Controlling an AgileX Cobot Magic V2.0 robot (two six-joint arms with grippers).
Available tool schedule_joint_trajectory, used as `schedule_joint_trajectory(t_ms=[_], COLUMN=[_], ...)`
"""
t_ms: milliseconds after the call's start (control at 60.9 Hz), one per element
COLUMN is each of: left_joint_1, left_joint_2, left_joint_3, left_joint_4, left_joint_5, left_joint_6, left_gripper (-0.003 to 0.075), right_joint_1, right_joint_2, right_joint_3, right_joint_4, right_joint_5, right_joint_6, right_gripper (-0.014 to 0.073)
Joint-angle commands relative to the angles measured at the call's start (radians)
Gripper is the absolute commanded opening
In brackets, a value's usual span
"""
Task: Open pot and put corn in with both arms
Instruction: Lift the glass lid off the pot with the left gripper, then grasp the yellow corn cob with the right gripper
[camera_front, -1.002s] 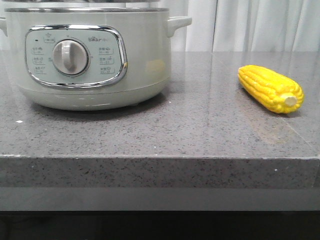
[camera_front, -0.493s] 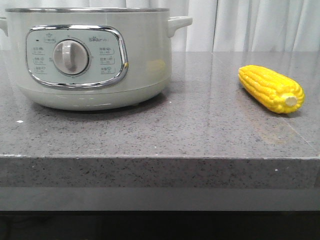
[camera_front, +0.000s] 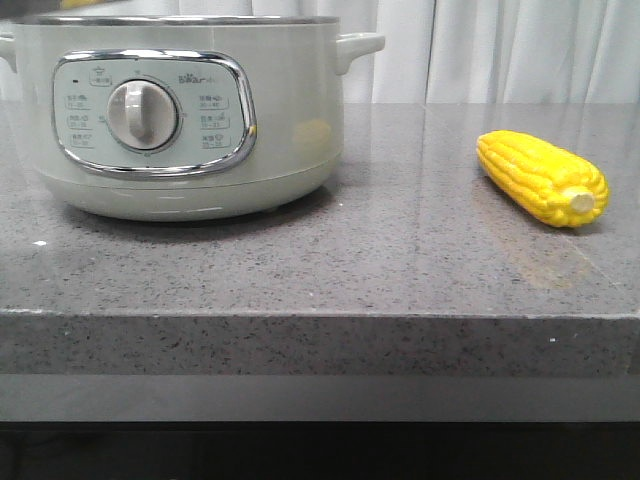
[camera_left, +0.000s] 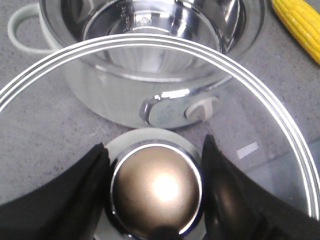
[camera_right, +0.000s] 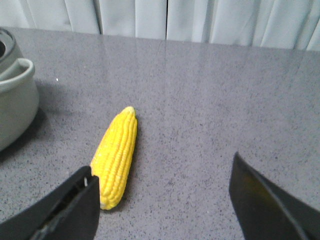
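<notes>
The pale-green pot (camera_front: 180, 120) stands at the left of the grey counter, its top uncovered; the left wrist view shows its bare steel inside (camera_left: 160, 35). My left gripper (camera_left: 156, 187) is shut on the round knob (camera_left: 156, 187) of the glass lid (camera_left: 260, 120), which it holds above the pot. The yellow corn (camera_front: 543, 177) lies on the counter at the right, its stub end toward the front. In the right wrist view the corn (camera_right: 116, 155) lies beside one finger of my right gripper (camera_right: 162, 197), which is open and empty above the counter. Neither gripper shows in the front view.
The grey speckled counter (camera_front: 400, 260) has its front edge close to the camera. White curtains (camera_front: 500, 50) hang behind it. One side handle of the pot (camera_right: 20, 67) shows in the right wrist view, a hand's width from the corn.
The lid's rim, seen on top of the pot two seconds ago, has risen out of the front view. The corn has not moved.
</notes>
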Motion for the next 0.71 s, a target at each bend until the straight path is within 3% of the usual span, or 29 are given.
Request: schedule_joint_trajectory(t_ms=[0,312,690], left_joint_1=[0.000,0.000,0.000], left_joint_2=[-0.106,-0.359,-0.439], left_joint_3=[0.050,0.251,0.269], left_joint_4=[-0.023,-0.023,-0.023], left_joint_5=[-0.148,-0.222,-0.228], left_joint_6=[-0.007,-0.007,-0.007], left_gripper=[0.0262,0.0263,0.0263], right_joint_1=[-0.003,-0.002,0.125], right_joint_2=[0.056,0.367,0.813], right_joint_3=[-0.036,-0.147,-0.428], right_joint_4=[0.000,0.000,0.031], right_joint_5=[-0.080,-0.086,0.031], right_joint_6=[-0.004,-0.004,-0.004], right_gripper=[0.0557,0.0557,0.0557])
